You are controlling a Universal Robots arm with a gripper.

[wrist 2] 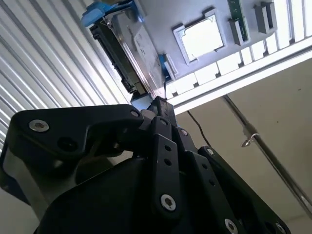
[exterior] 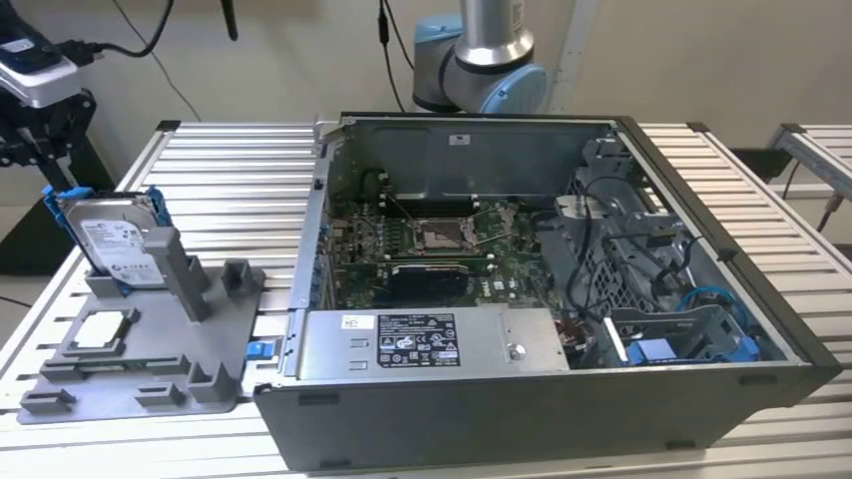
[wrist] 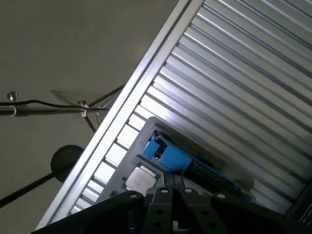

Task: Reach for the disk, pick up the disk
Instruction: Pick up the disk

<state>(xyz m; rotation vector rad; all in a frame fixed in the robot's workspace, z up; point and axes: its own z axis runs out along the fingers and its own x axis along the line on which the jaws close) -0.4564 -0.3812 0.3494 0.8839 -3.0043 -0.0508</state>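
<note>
Above the disk (exterior: 114,232) and on its far side the way is open, with only bare ribbed table (exterior: 239,170) behind it. 1 tall grey post (exterior: 163,257) of the holder (exterior: 200,349) covers its lower near face, and a blue bracket (exterior: 55,210) rims its edges. The open computer case (exterior: 533,419) walls off the exterior view's right, well apart from the disk.

Nothing here I can read, white label (exterior: 120,249) on the disk (exterior: 110,232) too fine for me, black-and-white label (exterior: 415,339) on the power supply box (exterior: 533,344) likewise, small white sticker (exterior: 461,139) on the computer case (exterior: 506,165) rear wall illegible.
</note>
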